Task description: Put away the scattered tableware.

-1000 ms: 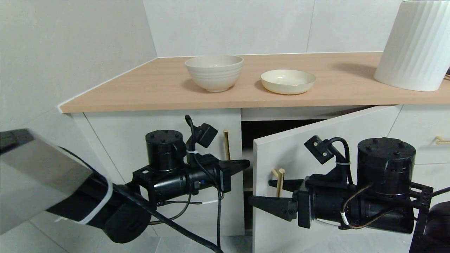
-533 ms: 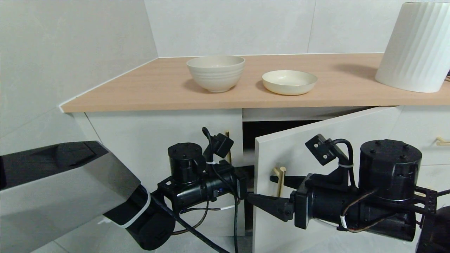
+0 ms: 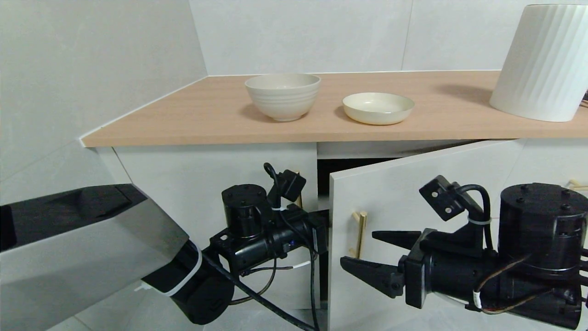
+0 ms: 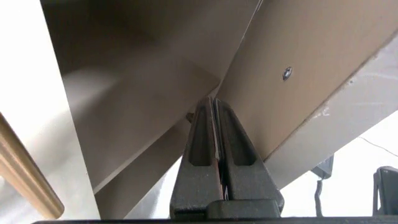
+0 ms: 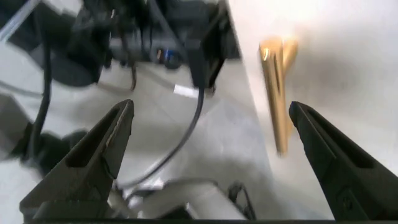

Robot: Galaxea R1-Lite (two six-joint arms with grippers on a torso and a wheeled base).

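Note:
On the wooden countertop [image 3: 183, 122] stand a deep cream bowl [image 3: 282, 96] and a shallow cream dish [image 3: 378, 108]. Below them a white cabinet door [image 3: 413, 184] with a gold handle [image 3: 359, 232] hangs partly open. My left gripper [image 3: 324, 220] is shut and empty, its tips pushed into the dark gap behind the door's free edge. In the left wrist view the left gripper [image 4: 213, 102] lies against the door's inner face [image 4: 311, 74]. My right gripper [image 3: 360, 249] is open in front of the door, just below the handle and apart from it. The right wrist view shows this gripper [image 5: 210, 106] beside the handle [image 5: 277, 93].
A tall white ribbed container [image 3: 542, 62] stands at the counter's right end. The closed left cabinet door [image 3: 206, 170] has its own gold handle [image 3: 299, 200] behind my left wrist. Another handle [image 3: 576, 185] shows at far right. Grey tiled walls close in on the left and at the back.
My left gripper moved right into the gap behind the door edge. My right gripper, which had straddled the gold handle, drew back off it, and the door's edge sits slightly further left.

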